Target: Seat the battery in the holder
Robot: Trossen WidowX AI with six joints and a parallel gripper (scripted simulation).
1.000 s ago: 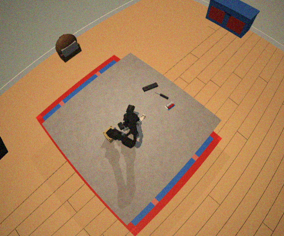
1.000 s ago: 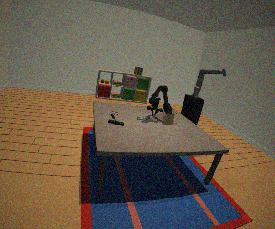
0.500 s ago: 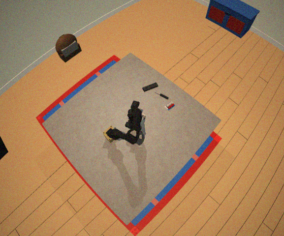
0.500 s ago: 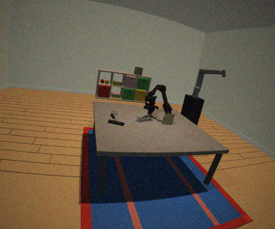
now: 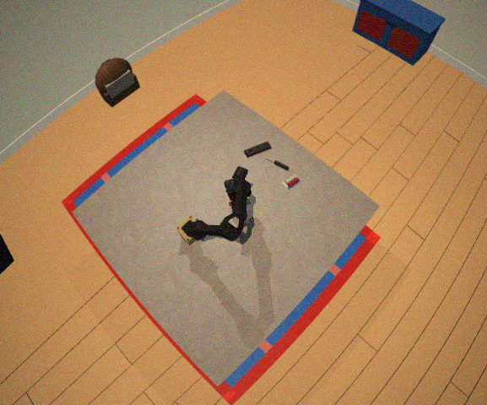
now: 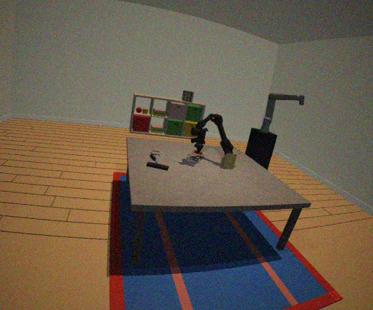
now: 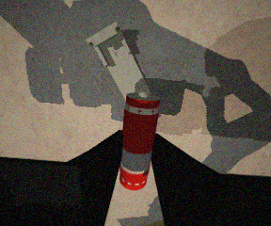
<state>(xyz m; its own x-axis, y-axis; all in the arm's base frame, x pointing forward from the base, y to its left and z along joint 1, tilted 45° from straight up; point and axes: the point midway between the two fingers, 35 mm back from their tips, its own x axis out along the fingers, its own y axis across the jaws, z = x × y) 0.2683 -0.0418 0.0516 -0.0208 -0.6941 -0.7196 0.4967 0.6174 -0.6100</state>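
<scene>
Gripping the red battery (image 7: 138, 139) firmly, the gripper (image 7: 135, 155) hangs above the pale holder (image 7: 119, 58) — pickup done, with seating and release left.

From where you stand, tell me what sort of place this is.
Probably a playroom or living room: plank floor, a cubby shelf of bright toys by the wall, and a striped rug under the table where the arm works.

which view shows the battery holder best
The wrist view: the holder lies on the table just beyond the battery held in the gripper, its light tray outlined within the arm's shadow. In the top view the arm covers it. In the exterior view it is too small to make out under the gripper.
</scene>
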